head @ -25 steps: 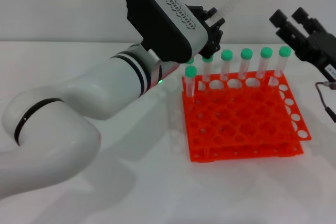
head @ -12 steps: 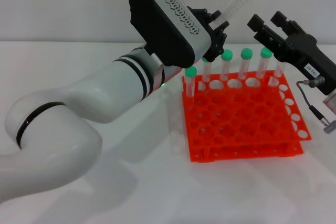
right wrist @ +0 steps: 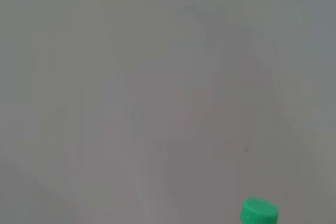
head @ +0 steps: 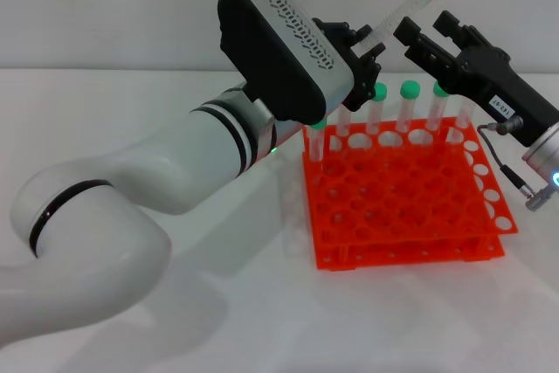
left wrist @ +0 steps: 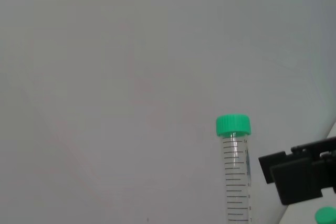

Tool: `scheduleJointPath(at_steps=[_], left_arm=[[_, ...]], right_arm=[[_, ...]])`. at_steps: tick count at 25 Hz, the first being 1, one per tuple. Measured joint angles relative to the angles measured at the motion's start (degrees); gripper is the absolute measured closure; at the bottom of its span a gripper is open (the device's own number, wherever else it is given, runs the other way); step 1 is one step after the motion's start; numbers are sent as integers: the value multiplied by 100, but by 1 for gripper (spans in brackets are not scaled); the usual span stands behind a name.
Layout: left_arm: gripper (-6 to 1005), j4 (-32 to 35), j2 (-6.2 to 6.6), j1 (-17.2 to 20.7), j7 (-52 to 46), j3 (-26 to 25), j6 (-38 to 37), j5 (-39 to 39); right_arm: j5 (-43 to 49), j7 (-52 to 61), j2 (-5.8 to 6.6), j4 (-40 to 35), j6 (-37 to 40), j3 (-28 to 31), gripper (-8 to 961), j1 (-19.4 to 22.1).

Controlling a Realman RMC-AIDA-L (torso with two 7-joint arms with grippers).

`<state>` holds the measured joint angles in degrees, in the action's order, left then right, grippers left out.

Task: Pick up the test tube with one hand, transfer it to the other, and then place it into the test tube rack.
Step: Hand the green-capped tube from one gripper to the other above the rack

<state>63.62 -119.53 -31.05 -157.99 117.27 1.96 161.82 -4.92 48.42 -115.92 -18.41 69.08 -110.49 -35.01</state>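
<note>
Your test tube (head: 409,4) sits tilted, green cap up, above the test tube rack (head: 402,194), its lower end clamped in the left gripper (head: 360,41). The right gripper (head: 428,34) is spread open just beside it; misjudge that closure and a finger could knock the tube askew or loose. Rack's back row holds several capped tubes (head: 407,111), one more stands in front of it at the left, other holes vacant.

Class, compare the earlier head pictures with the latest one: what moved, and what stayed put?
The right gripper moved in leftward, open, up to the test tube, not yet gripping it. The left gripper kept holding it, drifting slightly right. The test tube rack stayed put.
</note>
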Motion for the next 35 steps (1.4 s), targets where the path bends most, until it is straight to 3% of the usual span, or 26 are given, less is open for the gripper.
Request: scheduleJointPath(at_steps=[35], left_arm=[[815,-70,-9,-99,9,252,1,1]], right_arm=[[-13,-142,6,7,-72,-54,228,-130]])
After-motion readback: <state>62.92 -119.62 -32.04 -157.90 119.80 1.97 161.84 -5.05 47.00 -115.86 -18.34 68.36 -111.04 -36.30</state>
